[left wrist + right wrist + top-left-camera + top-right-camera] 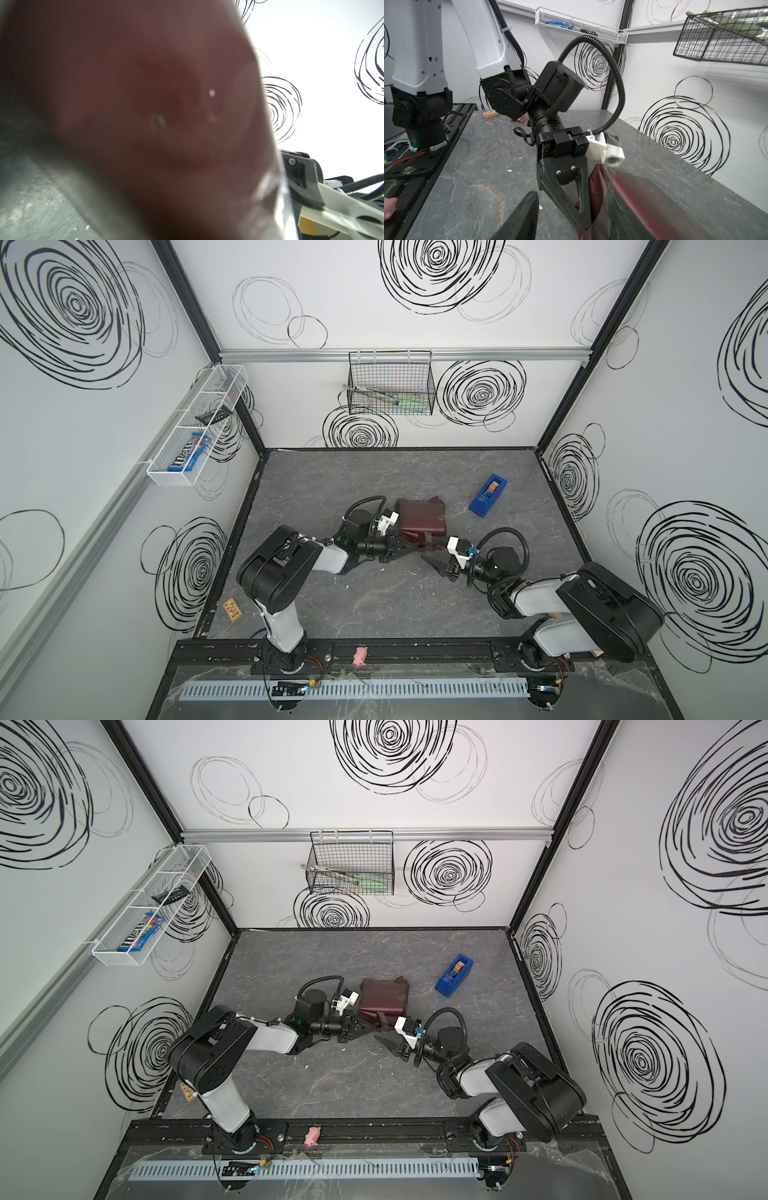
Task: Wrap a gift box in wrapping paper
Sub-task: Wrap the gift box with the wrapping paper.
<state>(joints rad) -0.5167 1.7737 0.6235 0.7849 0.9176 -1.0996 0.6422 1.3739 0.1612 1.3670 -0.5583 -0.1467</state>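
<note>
The paper (422,516) is folded around the box, hiding it, and the bundle lies on the table (374,605) just beyond the left gripper (415,546). That gripper is closed, its tips against the paper's near flap; I cannot tell whether it pinches the flap. A strip of clear tape (609,180) hangs beside its fingers. The right gripper (430,562) faces it from close by; its two fingers stand apart, so it is open. The dispenser (487,495) stands well beyond the right gripper.
</note>
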